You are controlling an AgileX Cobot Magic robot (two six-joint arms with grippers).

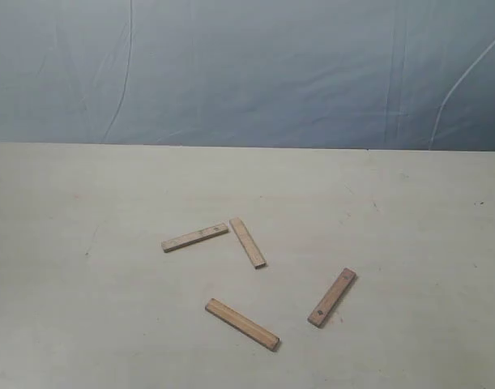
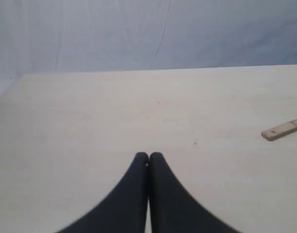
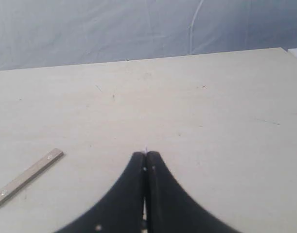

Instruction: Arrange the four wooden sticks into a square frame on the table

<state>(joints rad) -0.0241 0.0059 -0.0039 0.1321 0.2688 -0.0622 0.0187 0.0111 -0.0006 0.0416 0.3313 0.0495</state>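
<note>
Several light brown wooden sticks lie loose on the table (image 1: 85,324) in the exterior view. One stick (image 1: 195,237) and a second stick (image 1: 248,242) nearly meet at their ends. A third stick (image 1: 242,324) lies nearer the front. The stick with a small dark mark (image 1: 332,297) lies to the right. No square frame is formed. Neither arm shows in the exterior view. My left gripper (image 2: 148,156) is shut and empty, with a stick (image 2: 283,129) off to its side. Shut and empty too, my right gripper (image 3: 145,155) hangs over bare table beside a stick (image 3: 27,177).
A wrinkled blue-grey cloth backdrop (image 1: 247,73) rises behind the table's far edge. The table surface around the sticks is bare on all sides, with only faint scuffs and specks.
</note>
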